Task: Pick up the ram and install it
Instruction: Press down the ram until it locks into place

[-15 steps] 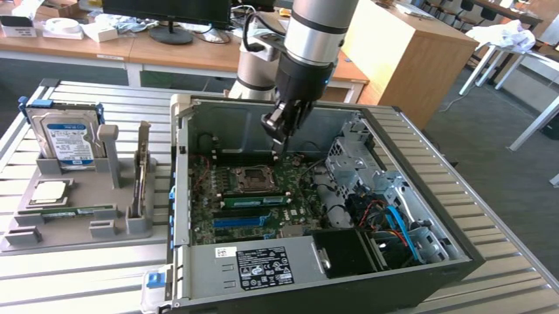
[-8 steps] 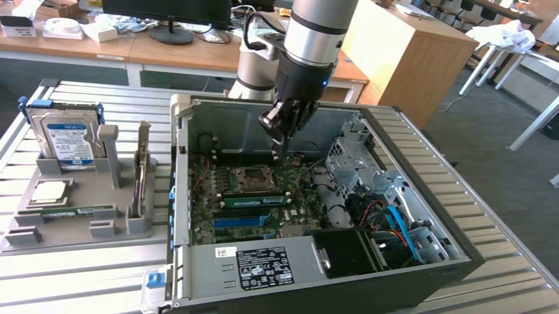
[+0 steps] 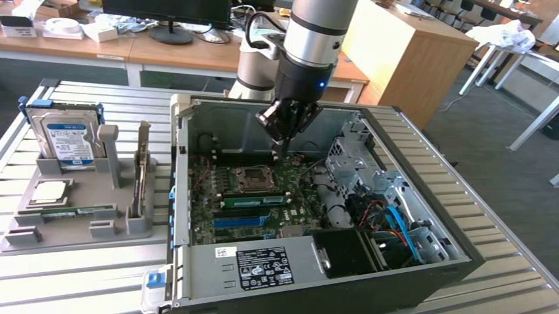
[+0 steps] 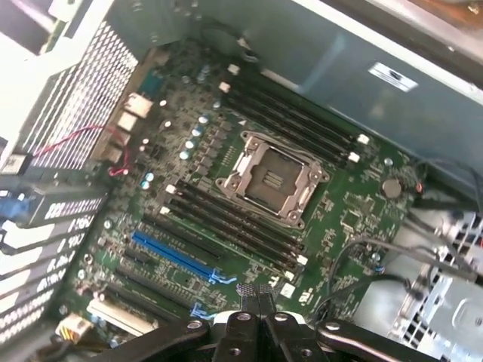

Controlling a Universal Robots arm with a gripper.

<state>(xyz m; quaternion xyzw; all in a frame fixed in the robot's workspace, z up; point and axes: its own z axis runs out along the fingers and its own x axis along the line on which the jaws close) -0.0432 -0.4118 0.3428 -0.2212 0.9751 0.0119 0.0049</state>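
Even, bright room light fills the open computer case; the motherboard beyond the fingers looks slightly soft, with pale glare on the case wall.

open computer case on the slatted surface, motherboard lying flat inside. holder tray just beside the case on the exterior view's left, carrying an upright hard drive and a ram standing on edge. pincer inside the case, above the motherboard.
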